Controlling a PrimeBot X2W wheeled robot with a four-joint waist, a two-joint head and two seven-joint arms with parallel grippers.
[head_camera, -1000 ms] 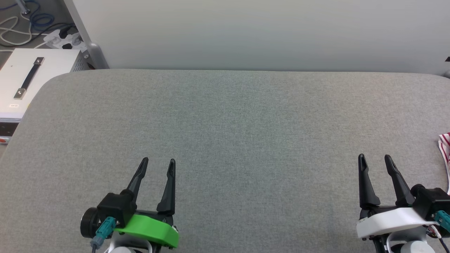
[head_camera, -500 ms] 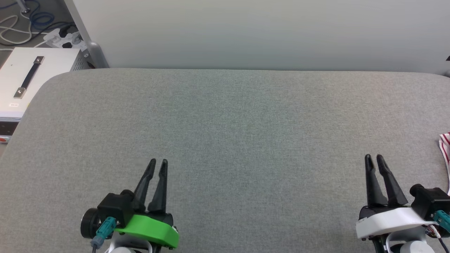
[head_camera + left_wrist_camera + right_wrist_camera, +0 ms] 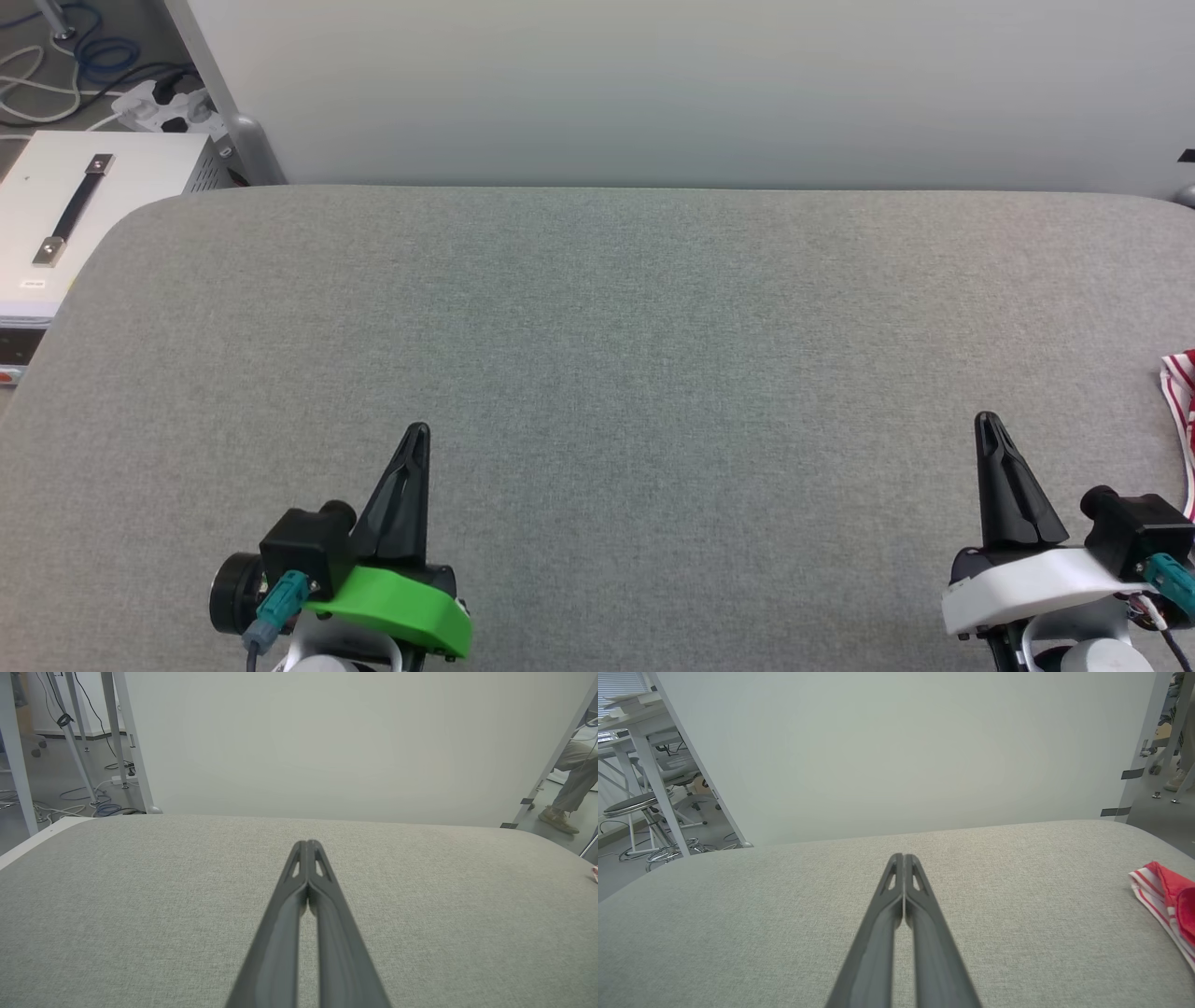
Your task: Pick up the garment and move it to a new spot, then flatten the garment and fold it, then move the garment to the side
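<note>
Grey table (image 3: 597, 308) bears edge-cropped garment (image 3: 1184, 385); left pincer (image 3: 417, 435) and right pincer (image 3: 988, 422) closed, empty.

Two claws (image 3: 417, 431) (image 3: 988, 420), one garment (image 3: 1169, 891), one table (image 3: 597, 308).

Red garment (image 3: 1172, 895) with red-white striped trim — on a plain grey table (image 3: 597, 327).

Left gripper (image 3: 417, 431), right gripper (image 3: 987, 420): jaws together.
</note>
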